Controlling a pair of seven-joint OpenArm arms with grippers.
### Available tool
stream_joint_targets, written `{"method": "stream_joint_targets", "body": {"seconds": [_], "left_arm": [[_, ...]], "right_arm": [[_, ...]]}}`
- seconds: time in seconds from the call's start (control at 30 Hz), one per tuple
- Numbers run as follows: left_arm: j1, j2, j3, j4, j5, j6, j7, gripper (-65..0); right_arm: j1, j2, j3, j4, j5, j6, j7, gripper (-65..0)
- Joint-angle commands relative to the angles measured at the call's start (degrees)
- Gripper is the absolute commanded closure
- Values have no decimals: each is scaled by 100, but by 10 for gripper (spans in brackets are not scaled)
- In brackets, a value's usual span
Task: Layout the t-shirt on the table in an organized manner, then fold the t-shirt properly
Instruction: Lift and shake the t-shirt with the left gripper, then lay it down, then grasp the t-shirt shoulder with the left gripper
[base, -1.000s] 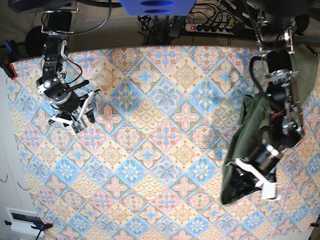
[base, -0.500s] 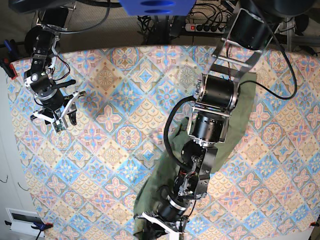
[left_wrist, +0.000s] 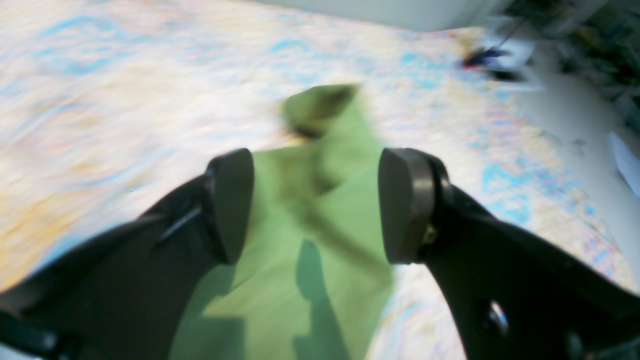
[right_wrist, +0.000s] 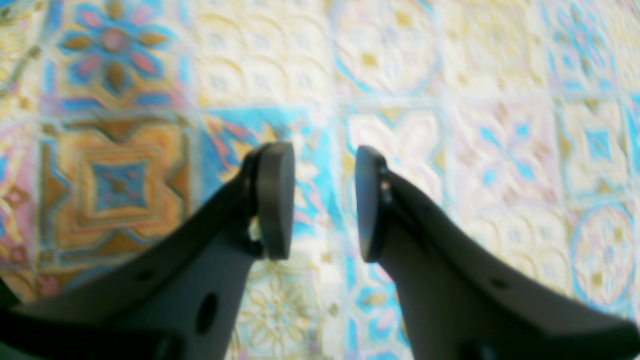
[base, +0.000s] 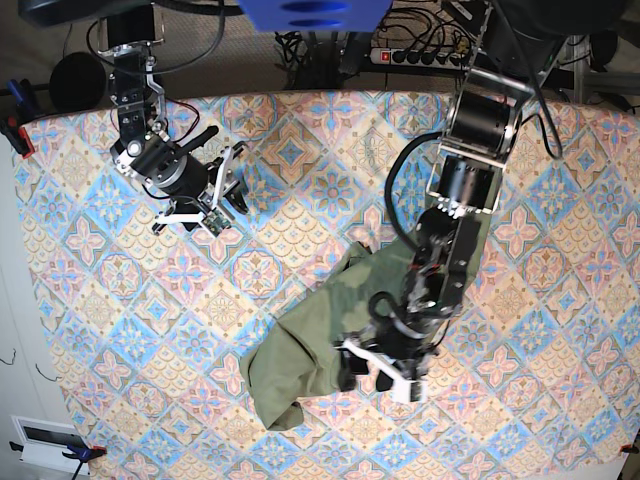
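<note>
Under the left hand (base: 366, 378), t-shirt (base: 300, 345) part-hidden

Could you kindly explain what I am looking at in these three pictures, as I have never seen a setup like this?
It is a two-armed robot above a table covered with a tile-patterned cloth. One picture looks down from overhead; the other two come from cameras on each wrist, looking out between the fingers. A crumpled olive-green t-shirt lies on the table. The left gripper sits over the shirt with its jaws apart, gripping nothing. The right gripper hangs open above bare cloth, away from the shirt.
</note>
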Motion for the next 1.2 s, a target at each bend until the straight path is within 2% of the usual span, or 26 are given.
{"method": "stream_joint_targets", "body": {"seconds": [0.0, 0.1, 0.2, 0.37, 0.57, 1.17], "left_arm": [[23, -130, -205, 455, -180, -72, 97, -393], [524, -570, -873, 956, -593, -89, 703, -393], [849, -957, -1374, 983, -927, -98, 1116, -393], [1227, -1589, -1480, 1000, -1270, -98, 1222, -397], [1403, -1721, -1480, 974, -1341, -98, 1222, -398], [1403, -1414, -1453, 174, -1305, -107, 1187, -394]], "right_arm": [[48, 45, -17, 109, 74, -11, 107, -197], [109, 36, -52, 92, 74, -11, 107, -197], [180, 36, -52, 92, 74, -11, 107, -197], [259, 36, -52, 83, 74, -11, 107, -197], [259, 36, -43, 83, 74, -11, 107, -197], [215, 36, -25, 100, 74, -11, 125, -197]]}}
